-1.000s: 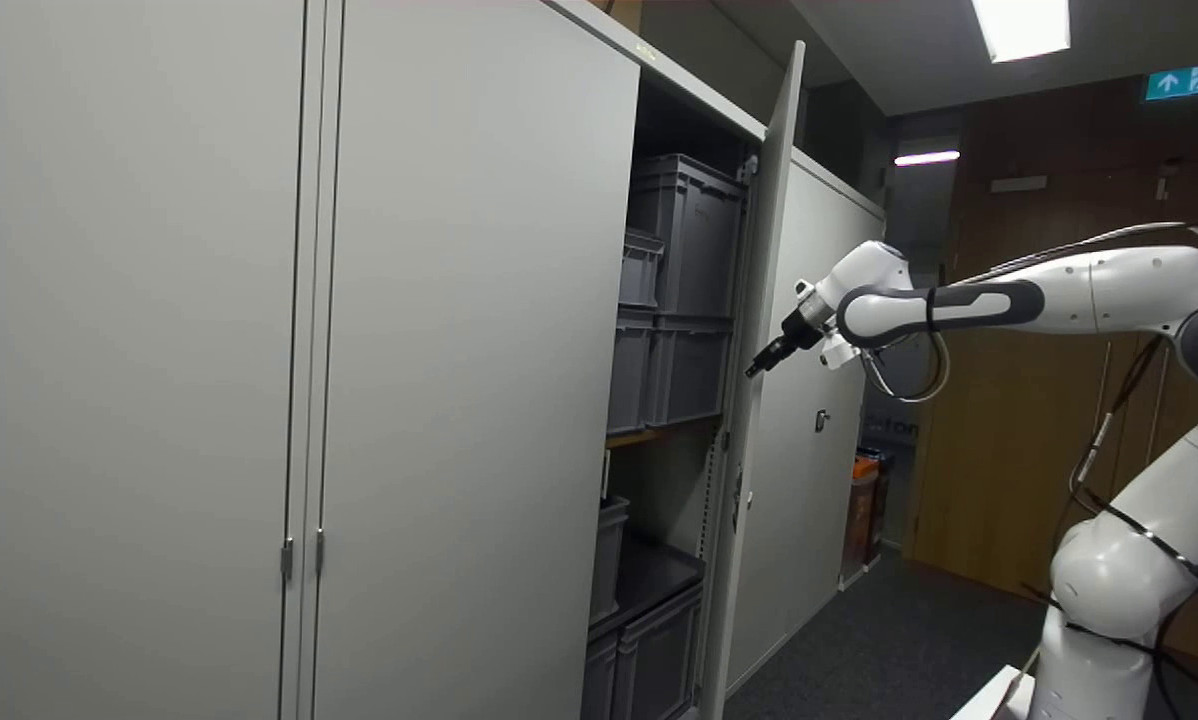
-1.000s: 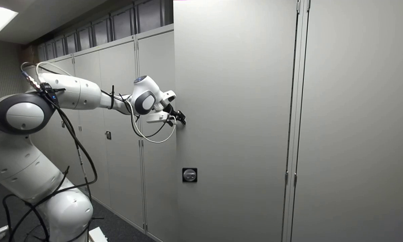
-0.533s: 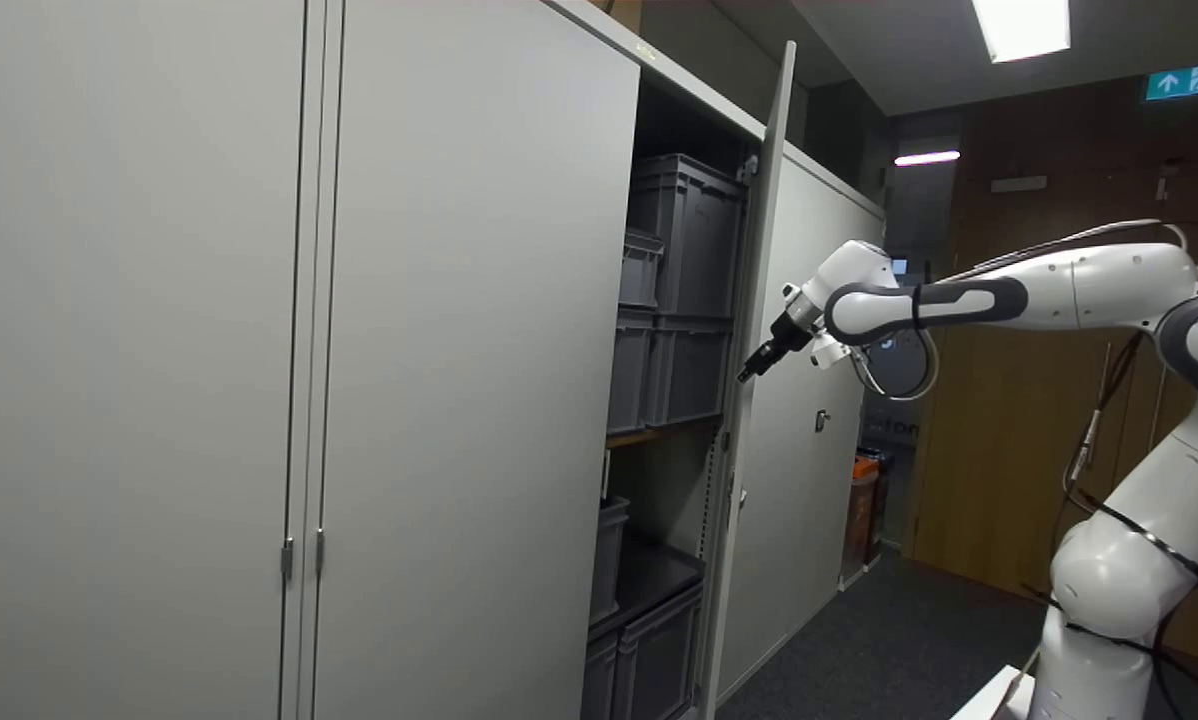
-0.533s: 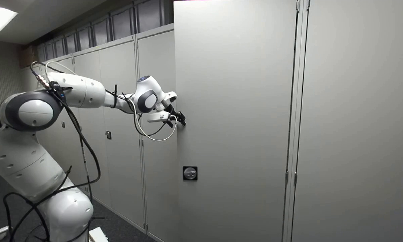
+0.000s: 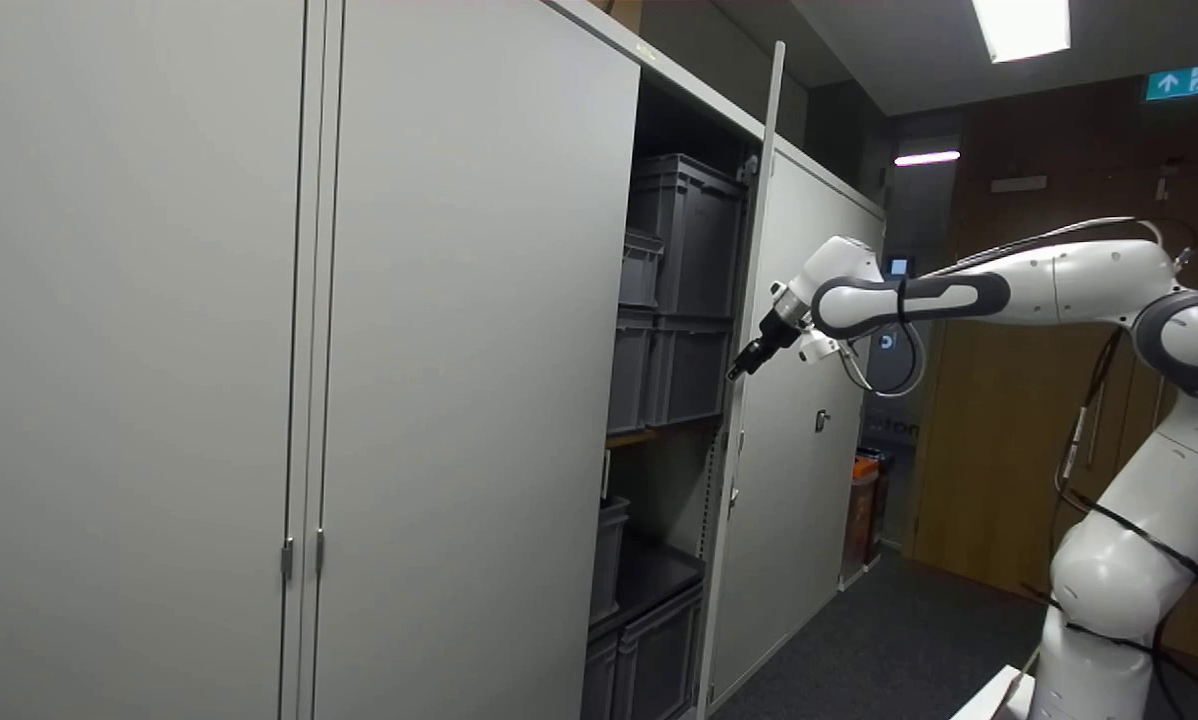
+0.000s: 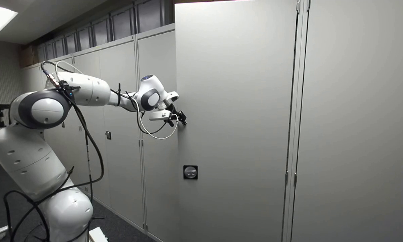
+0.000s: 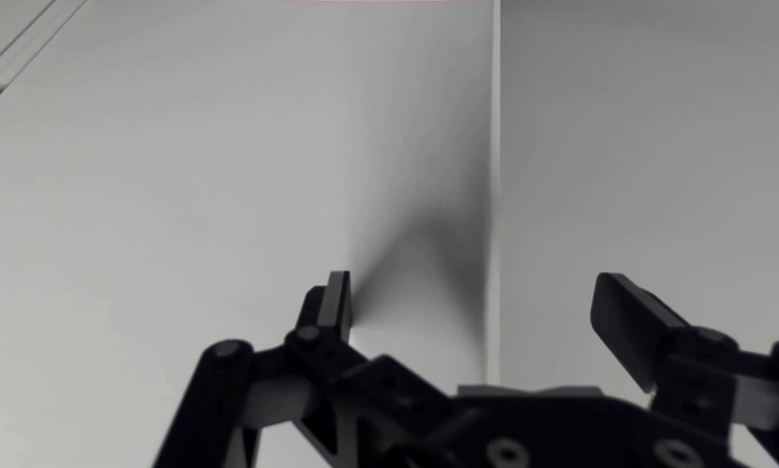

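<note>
Pale grey cabinets [image 5: 469,330] line this room above dark carpet [image 5: 919,620]. One tall door [image 6: 236,101] stands swung out from its cabinet, baring stacked grey crates [image 5: 701,245], and my claw [image 7: 475,292] is at its free edge [image 7: 495,162], higher than the round lock [image 6: 190,172]. I am spread wide, pinching nothing: one of my fingers [image 7: 339,305] lies over the door's outer face, while its mate is out past the edge. Whether either touches the metal, I cannot tell. Smooth paint likely gives little grip, so pressing with that one finger could make it skid and lose the door altogether. A hard shove could also send it swinging freely, out of my reach. Should the door swing shut with me here, the finger beyond the edge risks being trapped against the frame [image 5: 699,92]. My slack white cable [image 6: 161,138] droops beside the door and could snag on its edge if I turn.
</note>
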